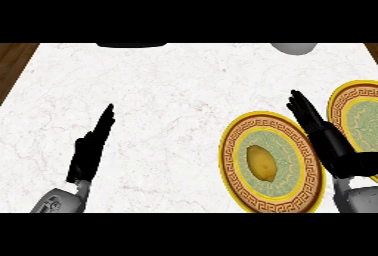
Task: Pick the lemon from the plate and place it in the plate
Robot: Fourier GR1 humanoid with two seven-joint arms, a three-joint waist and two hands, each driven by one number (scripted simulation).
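Note:
A yellow lemon (262, 162) lies in the middle of a round plate (240, 172) with a gold and brown patterned rim, at the lower right of the counter. A second plate of the same pattern (353, 112) shows partly at the right edge. My right hand (325, 137) is open with straight fingers, hovering between the two plates, just right of the lemon's plate and not touching the lemon. My left hand (92, 147) is open, fingers straight, at the lower left over bare counter.
The white marble counter (170, 100) ends in wood strips at both sides. A dark object (131, 45) and a grey rounded object (294, 48) sit cut off at the far edge.

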